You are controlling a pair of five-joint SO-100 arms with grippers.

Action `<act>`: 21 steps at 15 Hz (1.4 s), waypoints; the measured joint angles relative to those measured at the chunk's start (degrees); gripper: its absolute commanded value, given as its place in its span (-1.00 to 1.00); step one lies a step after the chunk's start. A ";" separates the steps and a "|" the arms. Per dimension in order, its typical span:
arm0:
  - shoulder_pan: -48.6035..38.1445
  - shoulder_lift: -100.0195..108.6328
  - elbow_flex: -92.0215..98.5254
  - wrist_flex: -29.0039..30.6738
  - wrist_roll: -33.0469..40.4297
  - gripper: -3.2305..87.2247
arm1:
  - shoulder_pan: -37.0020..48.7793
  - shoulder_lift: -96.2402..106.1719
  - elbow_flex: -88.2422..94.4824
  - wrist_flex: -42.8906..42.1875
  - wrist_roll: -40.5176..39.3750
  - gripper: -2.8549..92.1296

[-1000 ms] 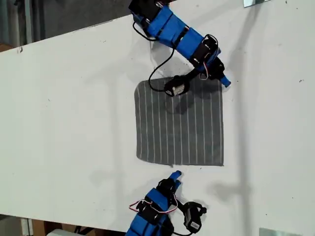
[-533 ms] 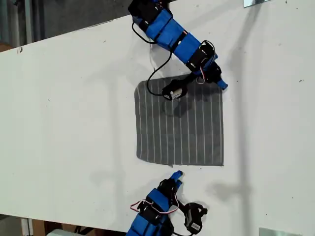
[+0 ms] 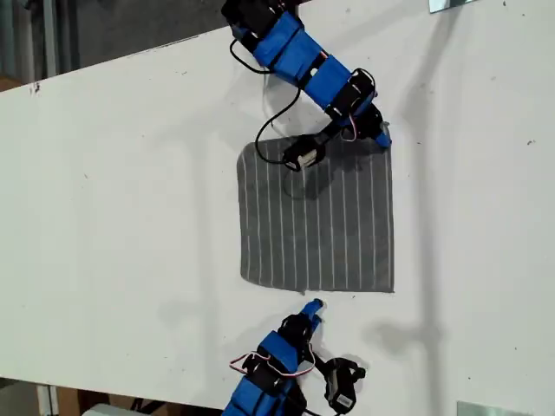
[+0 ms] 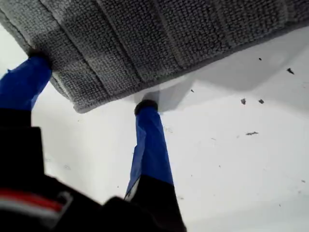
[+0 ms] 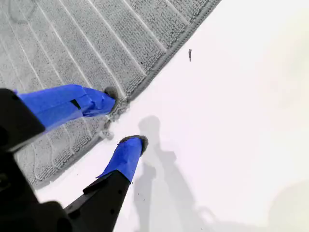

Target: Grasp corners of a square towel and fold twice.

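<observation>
Exterior view has the square grey white-striped towel point(image 3: 316, 221) flat on the white table point(image 3: 130, 173), soft and limp, so I judge its hemmed 1 o'clock corner point(image 3: 388, 149) the grip, my first hand point(image 3: 381, 137) unclenched astride it, my second hand point(image 3: 310, 306) spread at the 6 o'clock hem.

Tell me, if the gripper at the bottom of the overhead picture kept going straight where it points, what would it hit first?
Most likely the towel. My second gripper points at its nearest edge, jaws open, with one fingertip about at the hem. Its height above the cloth is unclear.
</observation>
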 measured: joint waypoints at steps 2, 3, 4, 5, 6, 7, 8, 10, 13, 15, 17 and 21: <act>0.00 -0.18 0.44 -0.62 0.00 -0.57 | -0.62 0.09 1.23 -5.36 0.53 -0.38; 0.00 -0.18 0.44 -0.70 0.00 -0.57 | -0.79 0.00 1.23 -6.86 0.88 -0.65; 0.00 -0.18 0.62 -1.05 0.00 -0.57 | -0.88 -0.09 1.23 -8.00 1.05 -0.89; 0.00 -0.35 0.62 -1.05 0.00 -0.57 | -0.88 -0.09 1.14 -9.40 1.32 -0.94; 0.00 -0.35 0.62 -1.32 0.00 -0.58 | -0.88 -0.09 1.14 -10.02 1.23 -0.94; 0.00 -0.53 0.62 -1.76 0.00 -0.57 | -0.88 -0.09 0.97 -9.84 1.41 -0.94; 0.00 -0.79 0.62 -2.02 0.00 -0.57 | -0.88 -0.09 0.53 -9.23 1.41 -0.94; 0.70 -2.29 -0.18 -2.11 0.00 -0.57 | -0.88 -0.18 0.09 -7.73 1.14 -0.94; 3.34 -12.48 -11.95 1.23 0.62 -0.56 | -0.79 -0.18 0.09 -7.03 1.14 -0.94; 4.83 -22.85 -22.50 1.49 3.08 -0.53 | -0.62 -0.18 0.09 -7.03 1.14 -0.94; 6.59 -34.63 -35.95 2.72 6.77 -0.52 | -0.62 -0.18 0.09 -7.03 1.14 -0.94; 8.70 -49.75 -50.80 4.83 8.35 -0.50 | -0.62 -0.18 0.09 -6.94 1.14 -0.94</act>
